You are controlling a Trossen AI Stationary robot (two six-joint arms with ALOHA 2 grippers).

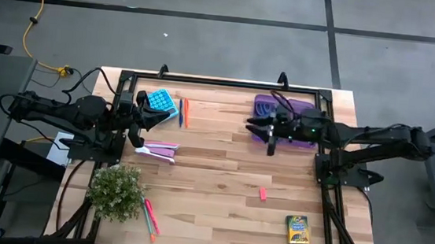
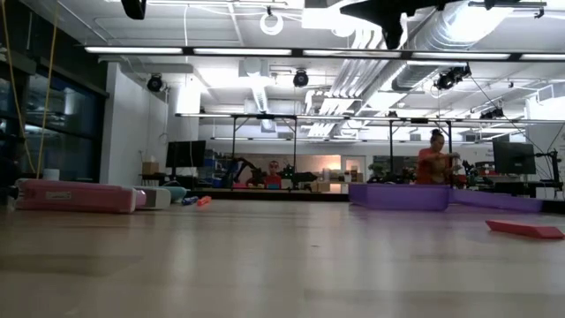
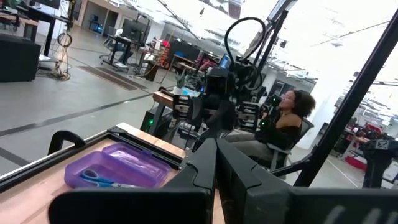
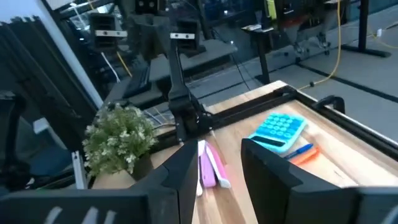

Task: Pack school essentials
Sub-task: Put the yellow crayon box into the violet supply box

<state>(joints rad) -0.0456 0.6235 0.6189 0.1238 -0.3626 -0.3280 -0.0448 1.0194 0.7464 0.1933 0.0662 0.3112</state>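
My left gripper [image 1: 143, 120] hovers shut over the table's left side, beside a blue calculator [image 1: 160, 100] and the orange and blue pens [image 1: 183, 112]. My right gripper [image 1: 258, 133] hangs open at the near-left edge of the translucent purple case [image 1: 288, 110] and touches nothing. Blue-handled scissors [image 3: 94, 178] lie inside that case [image 3: 118, 167]. A pink and white flat item [image 1: 160, 151] lies near the left gripper. The pink eraser [image 1: 262, 193] lies flat mid-table. The yellow-green crayon box [image 1: 297, 231] lies at the near right. Pink and green pens [image 1: 150, 216] lie by the plant.
A bushy green potted plant [image 1: 116, 191] stands at the near left corner. A black frame [image 1: 221, 82] runs around the table's edges. Bare wood [image 1: 212, 185] spans the middle. People sit in the room beyond the far edge [image 2: 434, 159].
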